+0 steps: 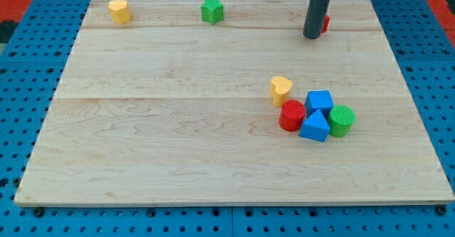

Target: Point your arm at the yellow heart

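My tip (311, 36) rests near the view's top edge of the wooden counter (178, 137), right of centre. This end effector is a plain dark rod, so it has nothing to spread or press together, and it pinches nothing. A red block (325, 24) peeks out just behind the rod at about 2 o'clock from the tip, mostly hidden, so its shape cannot be made out.

The yellow heart (281, 89) lies well apart from the tip, at about 7 o'clock from it, right of the counter's middle. It heads a tight cluster: a red cylinder (291, 115) at its 5 o'clock, then a blue cube (319, 101), a blue triangular block (315, 127) and a green cylinder (342, 120).

Along the view's top sit a yellow block (119, 11) near the left corner and a green star (212, 10).
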Motion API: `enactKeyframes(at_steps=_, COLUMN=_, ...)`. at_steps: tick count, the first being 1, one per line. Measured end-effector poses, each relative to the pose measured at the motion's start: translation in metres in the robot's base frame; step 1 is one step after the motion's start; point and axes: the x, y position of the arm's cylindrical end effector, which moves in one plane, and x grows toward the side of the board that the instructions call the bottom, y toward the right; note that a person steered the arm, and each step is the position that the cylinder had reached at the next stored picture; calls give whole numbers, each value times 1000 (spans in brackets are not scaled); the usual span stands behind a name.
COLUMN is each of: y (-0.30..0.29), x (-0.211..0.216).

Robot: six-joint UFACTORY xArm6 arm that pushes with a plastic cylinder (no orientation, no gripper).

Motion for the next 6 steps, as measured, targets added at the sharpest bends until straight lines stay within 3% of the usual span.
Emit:
enactKeyframes(at_steps=2, y=3, x=-42)
enactKeyframes(at_steps=3, y=4, x=-14)
enactKeyframes(at_steps=5, y=-12, x=130)
enactKeyframes(at_steps=6, y=-60, x=149)
